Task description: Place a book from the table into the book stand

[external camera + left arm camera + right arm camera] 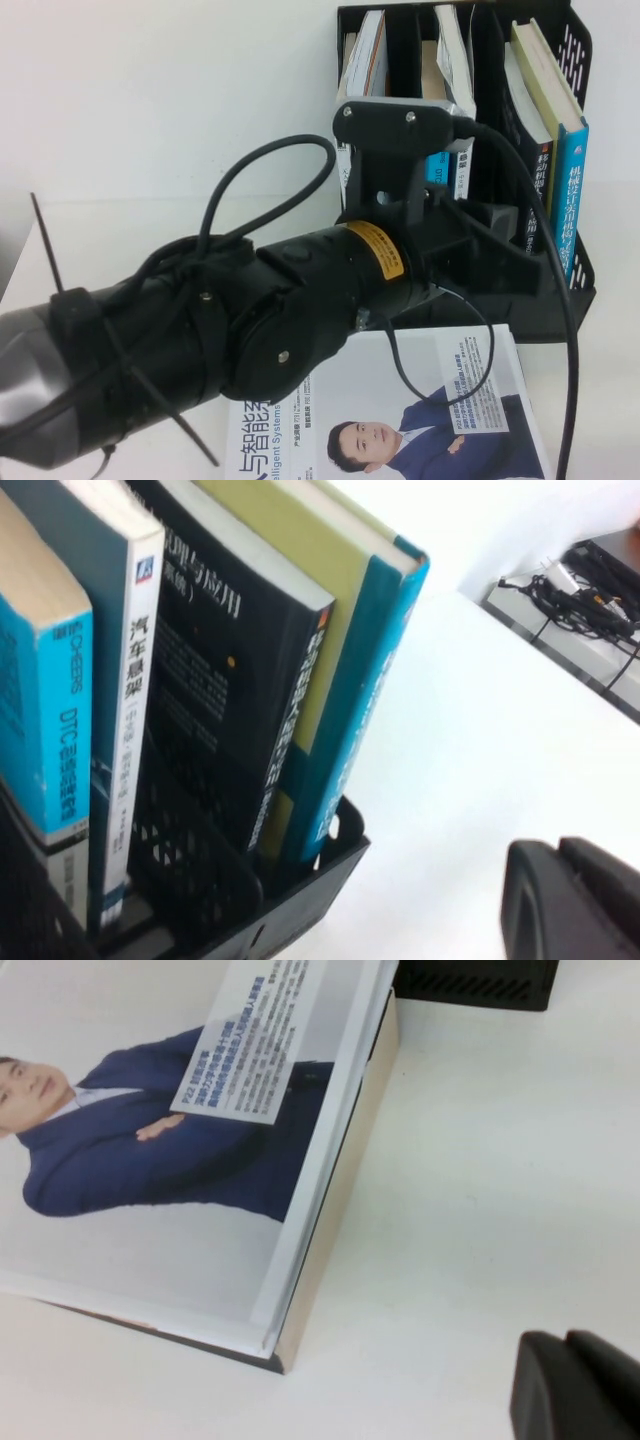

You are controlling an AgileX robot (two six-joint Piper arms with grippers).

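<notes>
The book [215, 670], dark-covered with a dark spine, stands upright in the end slot of the book stand [575, 285], with one olive-covered, teal-spined book [572, 190] beside it on the outer side. In the next slot the left wrist view shows two more upright books: a white-spined one [135, 680] and a bright blue-spined one [45, 710]. Further slots hold more books or papers, too hidden by the arm to count. One white-covered book [420, 420] picturing a suited man lies flat on the tabletop [150, 120], just in front of the stand. The left gripper [575, 900] hangs in front of the stand, its fingers pressed together on nothing. The right gripper [580, 1385] hovers above the tabletop beside the flat book, also shut on nothing.
</notes>
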